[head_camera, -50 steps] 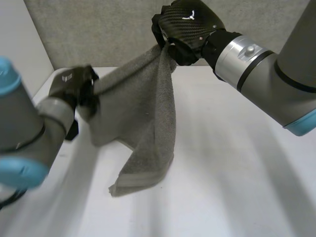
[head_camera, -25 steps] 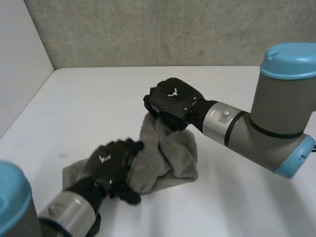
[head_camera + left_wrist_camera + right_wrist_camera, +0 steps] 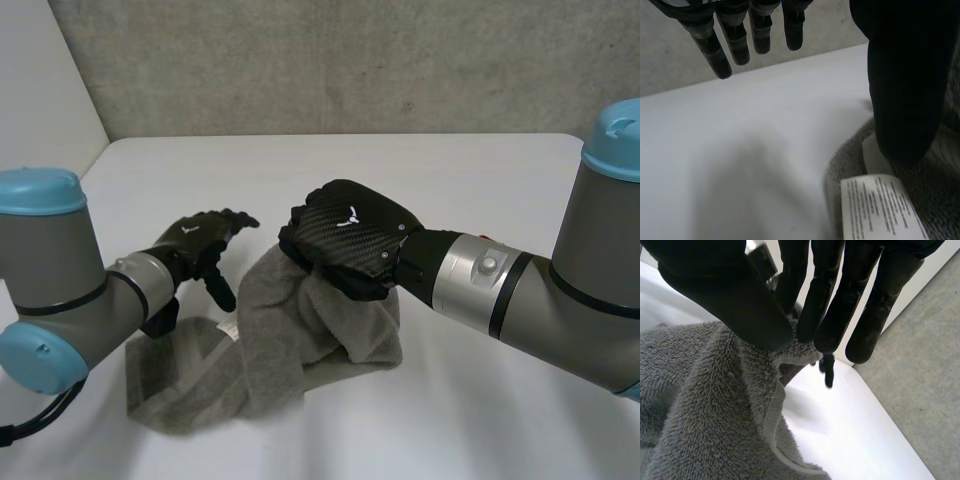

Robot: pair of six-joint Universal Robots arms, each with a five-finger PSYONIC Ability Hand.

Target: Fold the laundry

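Head view: a grey terry towel (image 3: 290, 340) is seen crumpled on the white table (image 3: 480, 180). One end is spread low and flat toward the left arm. The other end is bunched into a higher mound under the right hand (image 3: 350, 240). The pile is thick and looped, and deep folds run through the heap.

In the right wrist view a stitched hem (image 3: 771, 415) is shown along the towel's edge. That edge is pinched between the thumb and the fingers (image 3: 825, 315) of the right hand, so the cloth is gripped there.

The left hand (image 3: 195, 240) is held just beside the towel with its fingers straight and spread, and nothing is grasped by it. In the left wrist view its fingertips are seen over bare table, and its thumb (image 3: 905, 85) is placed over the towel's edge. Whether the thumb touches the cloth cannot be told. A white care label (image 3: 880, 205) with small print is shown lying on the towel beside that thumb.
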